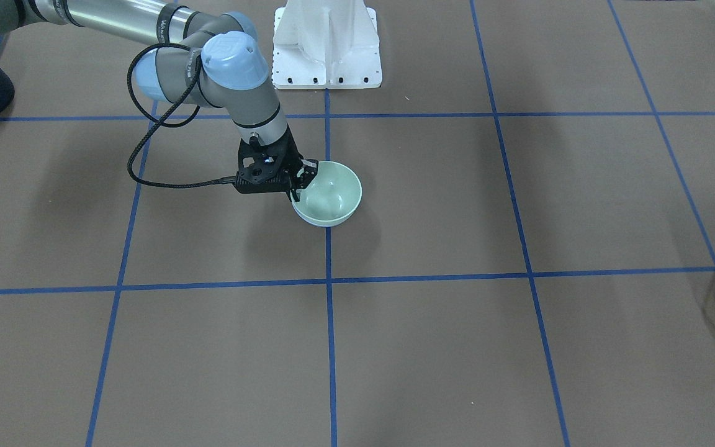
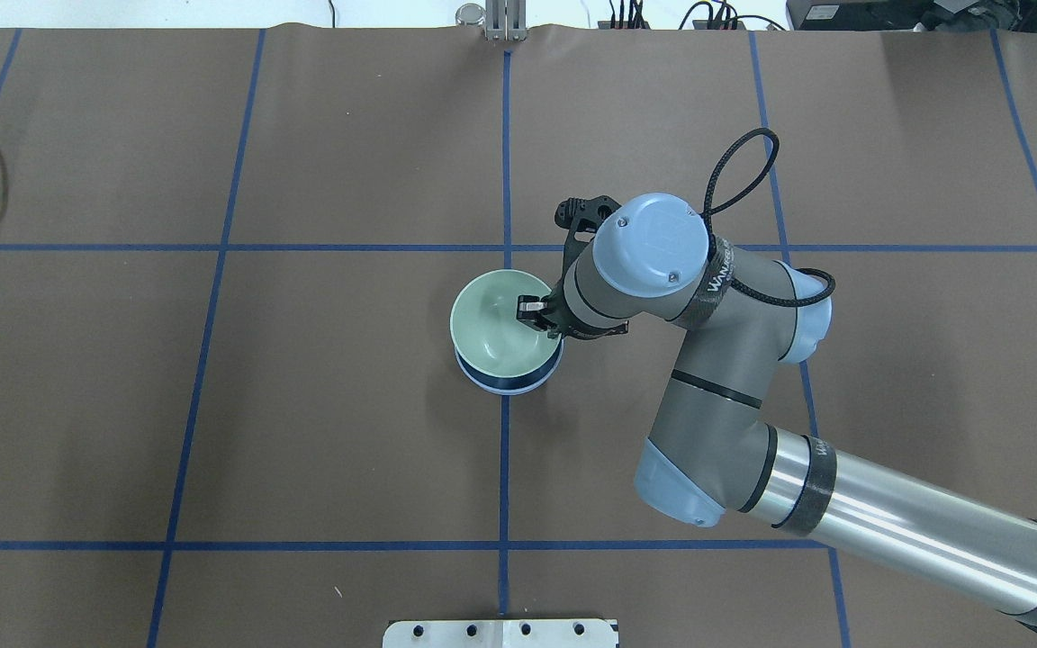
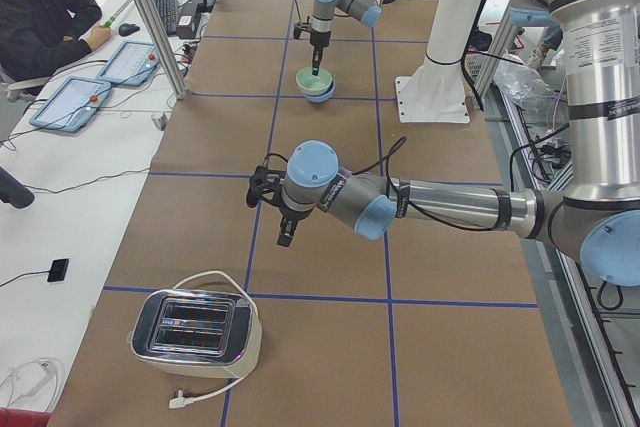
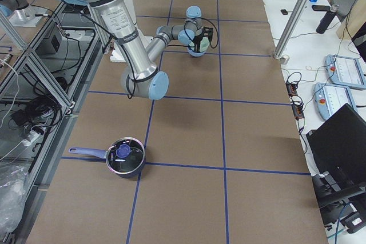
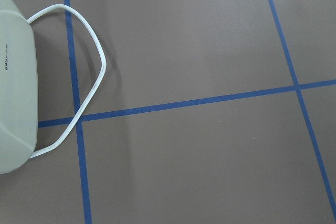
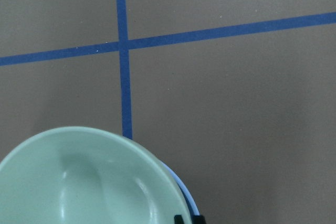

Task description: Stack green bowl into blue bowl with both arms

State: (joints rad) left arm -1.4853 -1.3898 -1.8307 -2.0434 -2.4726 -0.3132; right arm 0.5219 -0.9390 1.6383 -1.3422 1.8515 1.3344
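Note:
The green bowl sits in the blue bowl, at the table's middle on a blue tape line. Only the blue bowl's lower rim shows under it. My right gripper is shut on the green bowl's near rim, with one finger inside and one outside. In the front view the gripper holds the green bowl by its left rim. The right wrist view shows the green bowl with a strip of blue rim beside it. My left gripper hangs far off near the toaster. It is open.
A pale toaster with a white cord stands at the table's left end. A dark lidded pot stands at the right end. The white pedestal is behind the bowls. An operator sits at a side desk.

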